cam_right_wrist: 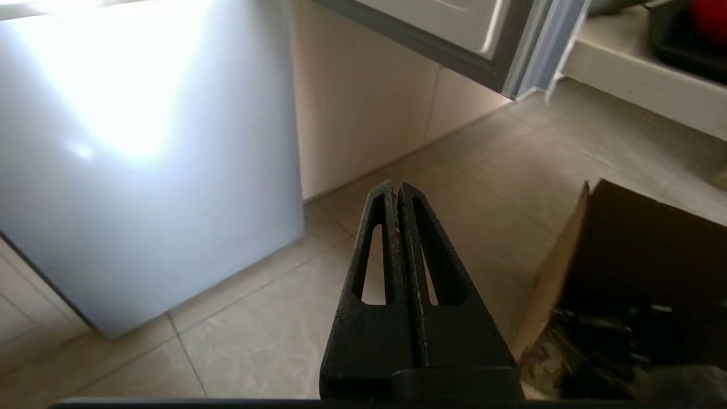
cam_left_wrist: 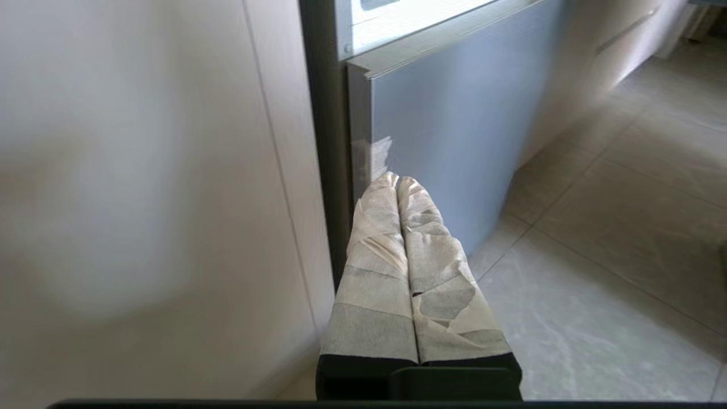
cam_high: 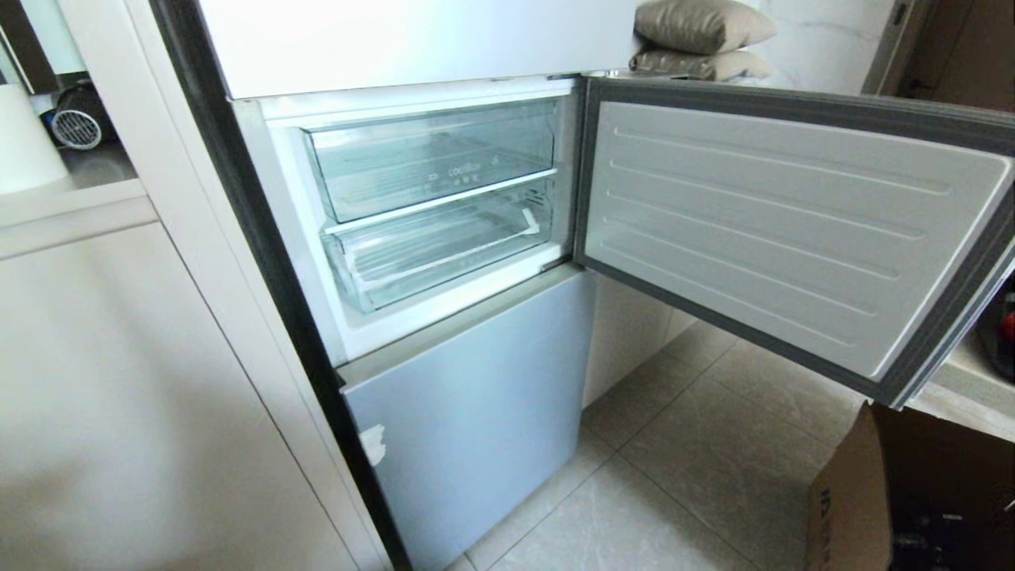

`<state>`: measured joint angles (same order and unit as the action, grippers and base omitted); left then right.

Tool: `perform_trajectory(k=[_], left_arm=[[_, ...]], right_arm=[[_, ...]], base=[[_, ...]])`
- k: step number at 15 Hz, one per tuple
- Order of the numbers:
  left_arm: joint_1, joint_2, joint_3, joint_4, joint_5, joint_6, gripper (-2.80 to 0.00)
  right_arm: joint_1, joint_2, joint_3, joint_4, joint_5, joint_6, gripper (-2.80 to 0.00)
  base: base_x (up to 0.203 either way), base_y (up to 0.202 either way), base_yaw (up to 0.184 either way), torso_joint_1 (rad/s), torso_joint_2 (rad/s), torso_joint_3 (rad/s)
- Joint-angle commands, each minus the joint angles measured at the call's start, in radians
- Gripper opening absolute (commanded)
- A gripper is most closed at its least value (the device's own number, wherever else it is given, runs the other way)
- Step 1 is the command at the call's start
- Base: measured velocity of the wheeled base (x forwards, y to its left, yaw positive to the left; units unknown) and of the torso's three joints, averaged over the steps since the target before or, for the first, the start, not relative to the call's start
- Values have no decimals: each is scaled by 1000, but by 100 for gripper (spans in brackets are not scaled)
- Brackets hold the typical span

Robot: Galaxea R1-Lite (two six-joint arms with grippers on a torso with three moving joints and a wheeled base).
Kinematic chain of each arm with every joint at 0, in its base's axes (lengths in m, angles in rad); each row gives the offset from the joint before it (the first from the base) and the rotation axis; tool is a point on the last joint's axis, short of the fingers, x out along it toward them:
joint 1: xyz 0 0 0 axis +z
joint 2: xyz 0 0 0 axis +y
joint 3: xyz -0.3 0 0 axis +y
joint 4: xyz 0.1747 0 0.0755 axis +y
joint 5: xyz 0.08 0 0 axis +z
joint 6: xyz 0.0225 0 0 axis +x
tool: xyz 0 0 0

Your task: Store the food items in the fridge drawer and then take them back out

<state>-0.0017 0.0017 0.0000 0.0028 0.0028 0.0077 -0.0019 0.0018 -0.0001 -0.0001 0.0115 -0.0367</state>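
**Fridge compartment open, both my grippers pressed shut and holding nothing**

Head view. The middle fridge door stands swung open to my right, its ribbed white liner facing me. Inside the compartment sit two clear drawers, one above the other. The upper drawer bears lettering on its front. The fridge drawer lies directly below it: shallow, ribbed floor, pushed in, with nothing red visible inside. Beneath the compartment is the closed grey lower door. A cardboard box stands on the tiled floor at lower right. At the far right edge, on a ledge beyond the door, a small red shape shows; I cannot tell whether it is one of the food items. Neither of my arms appears here.

Left wrist view. My left gripper, fingers wrapped in pale tape, has its jaws pressed together, empty, aimed at the edge of the grey lower door.

Right wrist view. My right gripper, bare black, has its jaws closed tip to tip, empty, above the tiles between the lower door and the cardboard box.
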Motion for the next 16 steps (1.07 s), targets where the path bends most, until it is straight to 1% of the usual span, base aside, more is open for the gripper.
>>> perform_trajectory(k=[1, 2, 3, 4, 5, 6, 7, 8, 9, 10, 11, 12, 13, 14, 16], left_arm=[[0, 0, 0, 0, 0, 0, -280], [0, 0, 0, 0, 0, 0, -280], [0, 0, 0, 0, 0, 0, -280], [0, 0, 0, 0, 0, 0, -280], [0, 0, 0, 0, 0, 0, -280], [0, 0, 0, 0, 0, 0, -280], [0, 0, 0, 0, 0, 0, -280], [0, 0, 0, 0, 0, 0, -280], [0, 0, 0, 0, 0, 0, -280], [0, 0, 0, 0, 0, 0, -280], [0, 0, 0, 0, 0, 0, -280], [0, 0, 0, 0, 0, 0, -280], [0, 0, 0, 0, 0, 0, -280], [0, 0, 0, 0, 0, 0, -280], [0, 0, 0, 0, 0, 0, -280]], right_arm=[[-2, 71, -27, -56, -3, 31, -280], [-7, 149, -83, -135, -11, 119, -280], [-22, 229, -139, -185, -27, 210, -280], [-58, 331, -209, -233, -52, 328, -280], [-117, 438, -269, -282, -71, 439, -280], [-209, 541, -312, -340, -74, 528, -280], [-329, 616, -338, -405, -53, 593, -280], [-461, 683, -355, -474, -6, 656, -280], [-578, 741, -368, -536, 58, 718, -280], [-705, 800, -382, -595, 144, 782, -280], [-806, 865, -397, -648, 229, 836, -280], [-875, 940, -416, -699, 296, 884, -280], [-904, 1006, -436, -749, 337, 926, -280], [-916, 1074, -459, -800, 360, 970, -280], [-928, 1199, -513, -898, 383, 1065, -280]], base=[[0, 0, 0, 0, 0, 0], [0, 0, 0, 0, 0, 0], [0, 0, 0, 0, 0, 0], [0, 0, 0, 0, 0, 0], [0, 0, 0, 0, 0, 0], [0, 0, 0, 0, 0, 0], [0, 0, 0, 0, 0, 0], [0, 0, 0, 0, 0, 0], [0, 0, 0, 0, 0, 0], [0, 0, 0, 0, 0, 0], [0, 0, 0, 0, 0, 0], [0, 0, 0, 0, 0, 0], [0, 0, 0, 0, 0, 0], [0, 0, 0, 0, 0, 0], [0, 0, 0, 0, 0, 0]])
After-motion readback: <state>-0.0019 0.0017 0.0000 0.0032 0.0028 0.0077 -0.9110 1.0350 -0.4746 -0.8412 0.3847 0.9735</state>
